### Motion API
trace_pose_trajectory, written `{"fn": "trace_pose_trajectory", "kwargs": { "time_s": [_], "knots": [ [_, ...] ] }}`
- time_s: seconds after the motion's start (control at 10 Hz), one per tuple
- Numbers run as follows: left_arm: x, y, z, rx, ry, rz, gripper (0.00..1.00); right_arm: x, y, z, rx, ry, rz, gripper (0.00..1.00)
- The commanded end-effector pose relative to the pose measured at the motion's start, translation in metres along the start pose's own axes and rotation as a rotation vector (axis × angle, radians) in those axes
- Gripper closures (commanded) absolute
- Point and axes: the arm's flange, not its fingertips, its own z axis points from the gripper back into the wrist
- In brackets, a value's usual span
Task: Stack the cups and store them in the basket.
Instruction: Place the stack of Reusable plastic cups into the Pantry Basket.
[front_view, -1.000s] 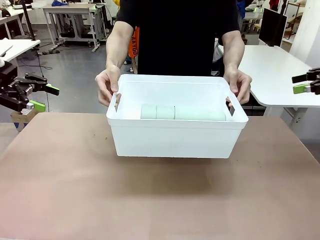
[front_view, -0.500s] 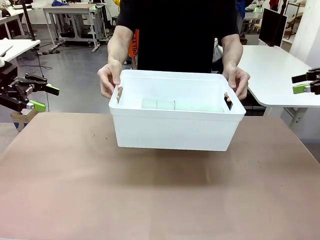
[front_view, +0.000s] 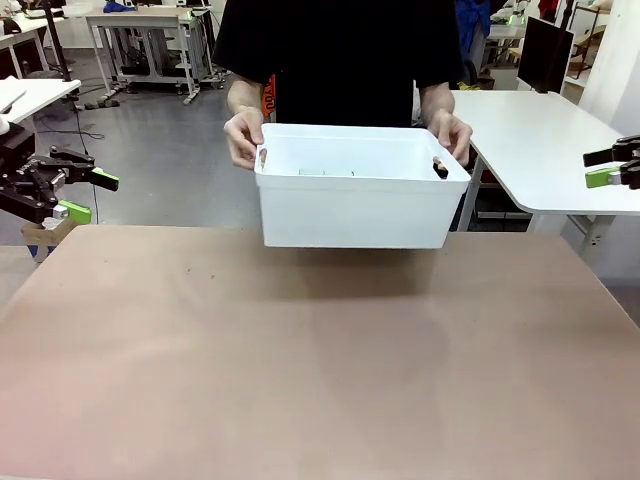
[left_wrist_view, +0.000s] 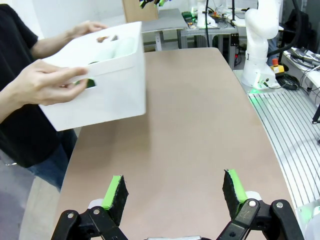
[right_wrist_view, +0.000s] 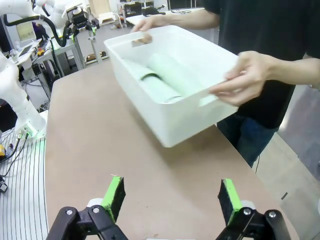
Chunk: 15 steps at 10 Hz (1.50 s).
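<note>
A person's hands (front_view: 243, 138) hold the white basket (front_view: 355, 205) by its handle cutouts, lifted clear of the brown table (front_view: 320, 360) at the far side. In the right wrist view, pale mint cups (right_wrist_view: 167, 75) lie nested on their sides inside the basket (right_wrist_view: 187, 120). The left wrist view shows the basket (left_wrist_view: 110, 92) tilted, with a bit of green cup (left_wrist_view: 121, 47) inside. My left gripper (front_view: 92, 196) hangs open off the table's left edge, and my right gripper (front_view: 603, 168) off the right edge. Both (left_wrist_view: 174, 190) (right_wrist_view: 172, 195) are open with nothing between the fingers, well away from the basket.
The person stands at the far edge of the brown table. A white desk (front_view: 545, 140) stands at the back right. My right arm's white base (left_wrist_view: 260, 45) shows at one table corner in the left wrist view.
The person has lifted the basket with the cups off the table, up and back toward their body. Neither gripper has moved.
</note>
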Motion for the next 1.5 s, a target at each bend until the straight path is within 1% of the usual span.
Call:
{"fn": "trace_pose_trajectory", "kwargs": {
  "time_s": [0.0,1.4],
  "knots": [
    [0.0035,-0.0018,0.0001,-0.004,-0.002,0.001,0.00,0.0027,0.0016,-0.0006,0.000,-0.023,-0.010,0.00],
    [0.0035,-0.0018,0.0001,-0.004,-0.002,0.001,0.00,0.0027,0.0016,-0.0006,0.000,-0.023,-0.010,0.00]
  ]
}}
